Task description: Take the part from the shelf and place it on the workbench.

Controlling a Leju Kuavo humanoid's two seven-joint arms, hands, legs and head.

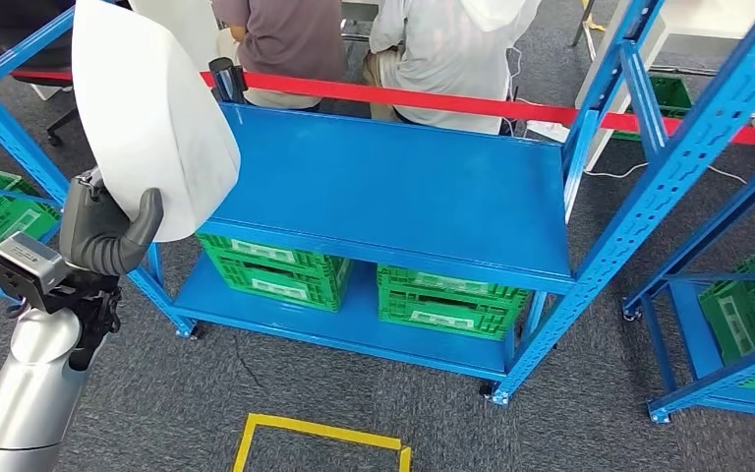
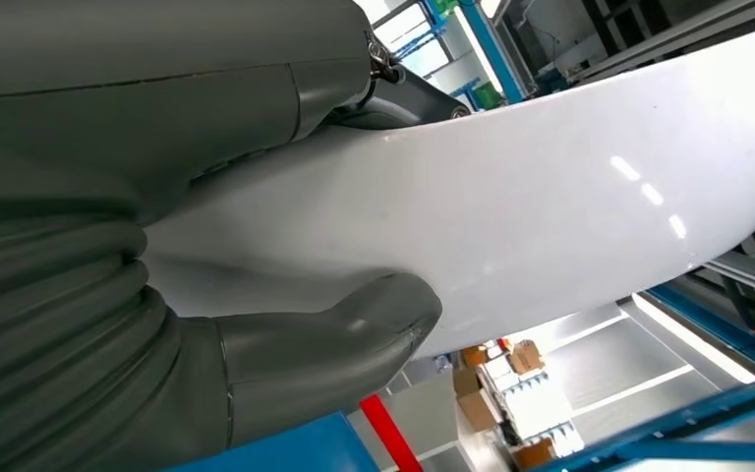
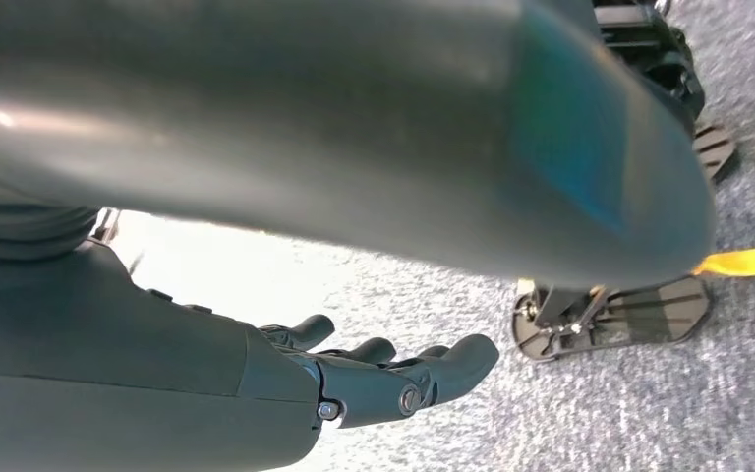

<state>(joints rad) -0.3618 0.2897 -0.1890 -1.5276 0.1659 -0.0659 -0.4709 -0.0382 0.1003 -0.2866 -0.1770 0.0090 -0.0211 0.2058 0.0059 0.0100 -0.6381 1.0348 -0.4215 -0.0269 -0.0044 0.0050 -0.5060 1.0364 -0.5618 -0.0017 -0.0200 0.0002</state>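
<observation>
So, left robot hand point(image 1: 108, 231) gripped white part point(image 1: 147, 108), thumb across lower edge, held up beside blue shelf point(image 1: 393, 187). Right robot hand point(image 3: 354, 379) hung over grey carpet point(image 3: 649, 413), fingers loosely apart, holding nothing.

Setting: industrial workshop or warehouse floor. Evidence: blue steel racking point(image 1: 393, 197) with perforated uprights, on castors; green plastic crates point(image 1: 452, 300) stored on its lower shelf and on neighbouring racks; grey carpeted floor point(image 1: 285, 393) marked with yellow tape point(image 1: 319, 433); a red barrier bar point(image 1: 433, 98) behind the rack, two people seated beyond it; left wrist view shows stacked cardboard boxes point(image 2: 511, 374) and strip lighting in a large hall.
</observation>
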